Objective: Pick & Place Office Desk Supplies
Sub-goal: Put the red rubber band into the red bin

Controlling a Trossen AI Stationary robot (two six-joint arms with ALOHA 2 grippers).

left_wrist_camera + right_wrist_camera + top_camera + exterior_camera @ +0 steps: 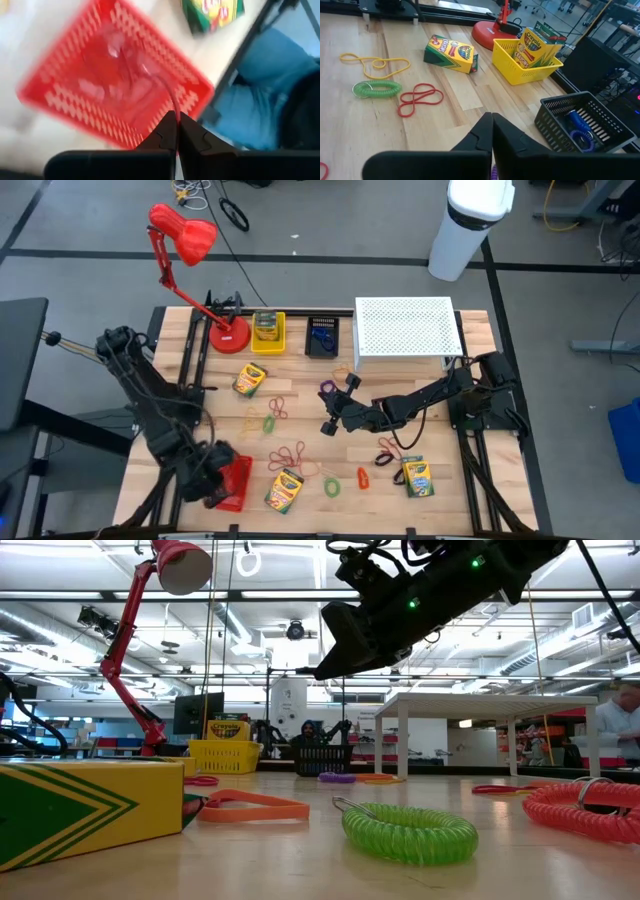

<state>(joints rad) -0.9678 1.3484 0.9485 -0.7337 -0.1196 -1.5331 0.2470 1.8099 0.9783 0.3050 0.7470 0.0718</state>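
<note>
Wooden surface (200, 480) strewn with supplies: left gripper (176, 131), fingers pinching a red rubber band (167, 95), hangs over the red basket (60, 95); letting go seems next. Right gripper (327, 425) hovers pressed together.

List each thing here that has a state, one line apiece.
left tool: shut on a thin red rubber band, over the red basket
right tool: shut, raised above the table
yellow bin: holds an upright crayon box
black bin: holds blue coils
crayon box by the lamp: lying flat
green coil: loose on the table
red desk lamp: upright
</note>
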